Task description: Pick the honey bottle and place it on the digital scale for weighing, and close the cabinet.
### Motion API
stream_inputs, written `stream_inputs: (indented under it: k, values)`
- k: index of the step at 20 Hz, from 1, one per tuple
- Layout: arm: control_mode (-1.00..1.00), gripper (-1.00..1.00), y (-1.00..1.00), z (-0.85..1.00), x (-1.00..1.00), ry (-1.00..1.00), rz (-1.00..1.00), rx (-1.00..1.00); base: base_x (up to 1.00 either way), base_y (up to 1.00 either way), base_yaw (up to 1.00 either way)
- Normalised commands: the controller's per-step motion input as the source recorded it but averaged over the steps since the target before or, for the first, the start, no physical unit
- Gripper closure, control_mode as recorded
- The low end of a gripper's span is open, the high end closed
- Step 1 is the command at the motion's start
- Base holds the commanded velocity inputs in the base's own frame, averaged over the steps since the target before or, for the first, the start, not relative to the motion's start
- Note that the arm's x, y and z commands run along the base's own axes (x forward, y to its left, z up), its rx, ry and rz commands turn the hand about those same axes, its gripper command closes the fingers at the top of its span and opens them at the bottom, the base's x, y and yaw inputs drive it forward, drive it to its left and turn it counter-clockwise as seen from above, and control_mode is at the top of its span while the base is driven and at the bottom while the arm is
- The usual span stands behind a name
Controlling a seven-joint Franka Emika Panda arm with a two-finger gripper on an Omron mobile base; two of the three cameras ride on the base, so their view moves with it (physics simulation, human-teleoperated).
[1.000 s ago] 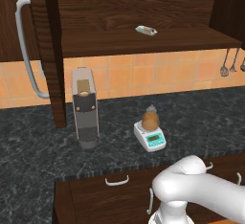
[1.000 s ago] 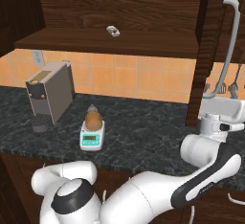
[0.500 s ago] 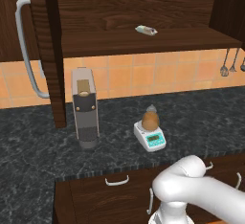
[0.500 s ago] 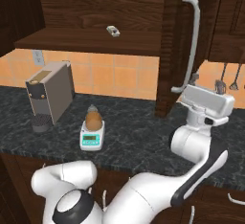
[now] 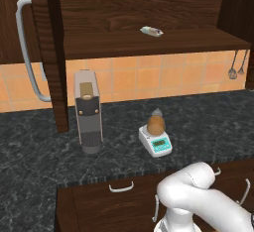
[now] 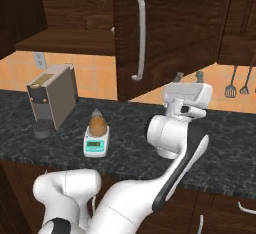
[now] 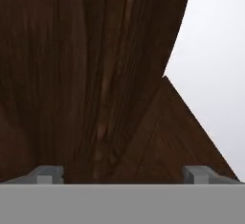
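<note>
The cabinet point(image 6: 175, 28) is the biggest thing here, dark brown wood across the wall; in the right base view its right door, with a long curved silver handle point(image 6: 139, 35), stands partly swung across the opening, and in the left base view the left door point(image 5: 49, 52) juts out edge-on with its own silver handle point(image 5: 30, 52). Below runs the black speckled desk point(image 5: 208, 122), backed by orange tiles point(image 5: 149, 77). The white arm point(image 6: 175, 143) bends up over the desk with its claw point(image 6: 187, 76) raised just under the lower edge of the right door, jaws spread wide and holding nothing; the hand view looks straight at dark wood close up. A grey-and-black coffee machine point(image 5: 88, 111) stands to the left on the desk. The digital scale point(image 5: 156, 141) sits further right, and the honey bottle point(image 5: 156, 122) stands upright on its plate. A small pale tube point(image 5: 151, 30) lies on the cabinet shelf point(image 5: 149, 42)
</note>
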Motion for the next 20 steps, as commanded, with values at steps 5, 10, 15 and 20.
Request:
stream_inputs:
  k: [5,10,15,20]
  values:
    - [-1.0,-1.0,0.96,0.69,0.21,-0.02,0.0,-0.12,0.0,0.0,0.0]
    - [-1.0,-1.0,0.99,0.85,0.34,-0.28,0.0,-0.1,0.0,0.0,0.0]
    - [-1.0,-1.0,0.86,0.24,0.62,-0.4,0.04,0.01,0.0,0.0,0.0]
    - [-1.0,-1.0,0.34,0.01,0.67,-0.32,0.11,0.16,0.0,0.0,0.0]
